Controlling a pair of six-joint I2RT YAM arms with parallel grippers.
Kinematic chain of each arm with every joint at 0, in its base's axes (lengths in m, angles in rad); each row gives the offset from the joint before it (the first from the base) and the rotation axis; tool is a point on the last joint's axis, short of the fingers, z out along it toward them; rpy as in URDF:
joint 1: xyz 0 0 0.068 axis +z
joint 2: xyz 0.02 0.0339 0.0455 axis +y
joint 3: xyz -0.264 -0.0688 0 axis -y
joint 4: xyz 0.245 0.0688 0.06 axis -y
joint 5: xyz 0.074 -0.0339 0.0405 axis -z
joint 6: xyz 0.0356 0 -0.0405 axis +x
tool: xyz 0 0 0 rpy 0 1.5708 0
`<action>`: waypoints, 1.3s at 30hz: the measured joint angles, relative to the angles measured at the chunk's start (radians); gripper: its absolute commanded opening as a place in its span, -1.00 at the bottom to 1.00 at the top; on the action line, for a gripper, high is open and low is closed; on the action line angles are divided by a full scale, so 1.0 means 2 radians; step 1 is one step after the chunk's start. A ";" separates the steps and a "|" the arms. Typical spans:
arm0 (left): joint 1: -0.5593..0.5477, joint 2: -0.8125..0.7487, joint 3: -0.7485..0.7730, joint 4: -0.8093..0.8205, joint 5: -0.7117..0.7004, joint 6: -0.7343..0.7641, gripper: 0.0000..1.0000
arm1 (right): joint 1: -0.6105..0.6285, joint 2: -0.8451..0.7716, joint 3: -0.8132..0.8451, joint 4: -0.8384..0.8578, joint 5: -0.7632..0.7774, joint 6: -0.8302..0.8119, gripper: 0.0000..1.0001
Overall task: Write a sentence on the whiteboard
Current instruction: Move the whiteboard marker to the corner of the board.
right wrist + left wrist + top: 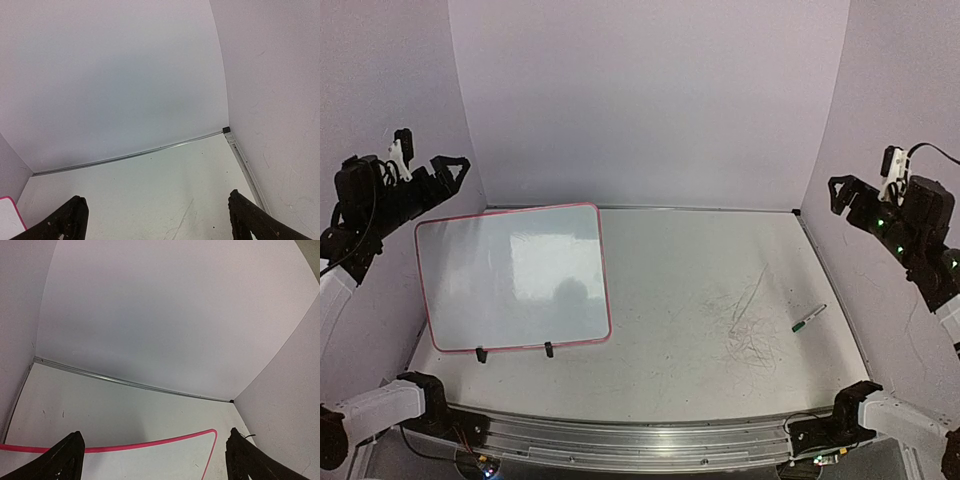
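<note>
The whiteboard (515,280) lies on the left half of the table, glossy white with a thin pink-red frame and two black clip feet at its near edge. Its surface is blank. Its far edge and right corner (150,465) show in the left wrist view. A sliver of its corner (7,220) shows in the right wrist view. My left gripper (430,160) hangs open, high above the board's far left corner, empty (155,440). A marker with a green cap (809,318) lies on the table at the right. My right gripper (860,185) is raised at the far right, open and empty (156,200).
Faint scribble marks (750,330) cover the tabletop left of the marker. White walls close the table at the back and both sides. A metal rail (620,440) runs along the near edge between the arm bases.
</note>
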 measured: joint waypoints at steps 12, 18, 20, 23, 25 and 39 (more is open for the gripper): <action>0.000 0.002 -0.010 -0.007 -0.005 0.009 0.99 | 0.000 -0.024 -0.092 0.039 -0.024 0.014 0.97; 0.000 0.016 -0.011 -0.015 -0.004 0.009 0.99 | 0.054 0.050 -0.092 0.059 -0.044 0.047 0.97; 0.000 0.018 -0.013 -0.015 -0.004 0.008 0.99 | 0.105 0.090 -0.088 0.062 -0.036 0.063 0.96; 0.000 0.021 -0.016 -0.017 -0.004 0.007 0.99 | 0.194 0.163 -0.068 0.072 -0.023 0.090 0.97; 0.000 0.022 -0.016 -0.020 -0.003 0.007 0.99 | 0.266 0.222 -0.045 0.082 -0.011 0.107 0.97; 0.000 0.021 -0.023 -0.041 -0.005 0.015 0.99 | 0.522 0.541 0.143 0.129 -0.005 0.253 0.79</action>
